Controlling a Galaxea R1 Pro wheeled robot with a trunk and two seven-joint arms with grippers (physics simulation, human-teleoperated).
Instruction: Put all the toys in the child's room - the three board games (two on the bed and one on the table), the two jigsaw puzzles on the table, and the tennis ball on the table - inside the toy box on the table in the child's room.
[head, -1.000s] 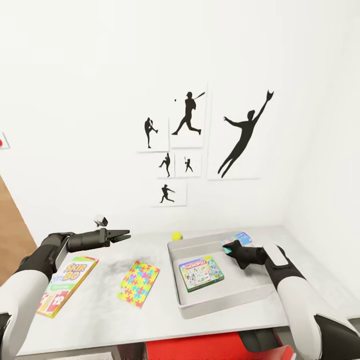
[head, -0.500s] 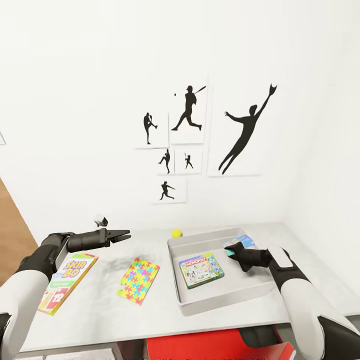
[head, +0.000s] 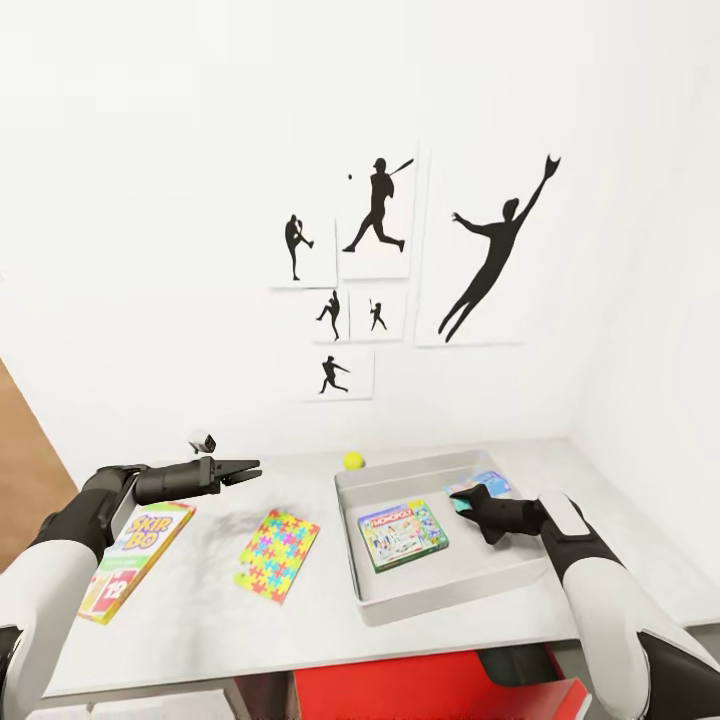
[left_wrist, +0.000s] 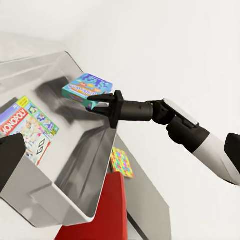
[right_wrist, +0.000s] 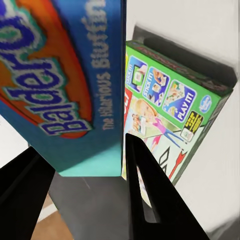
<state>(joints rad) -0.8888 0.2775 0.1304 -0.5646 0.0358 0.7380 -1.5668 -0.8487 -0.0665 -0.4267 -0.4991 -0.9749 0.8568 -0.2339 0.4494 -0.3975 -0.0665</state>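
— While the right arm reaches forward over the toy box (head: 440, 590), what has its gripper (head: 462, 497) got?
— The blue game (left_wrist: 89, 90), clamped by one edge between its fingers (right_wrist: 150, 195), held above the box's far end. Its cover reads "Balderd…" and "The Hilarious Bluffin…".
— And just below it?
— The Monopoly game (head: 402, 537), lying flat inside the box; "PLAY IT!" shows on its cover.
— The left arm?
— Stretched level above the table (head: 200, 620), its gripper (head: 250, 467) wide open, holding nothing. Beneath its forearm lies the Skip-Bo game (head: 135, 560); a jigsaw (head: 275, 555) lies below its fingertips, and the ball (head: 352, 460) sits beyond them, against the box's far wall.
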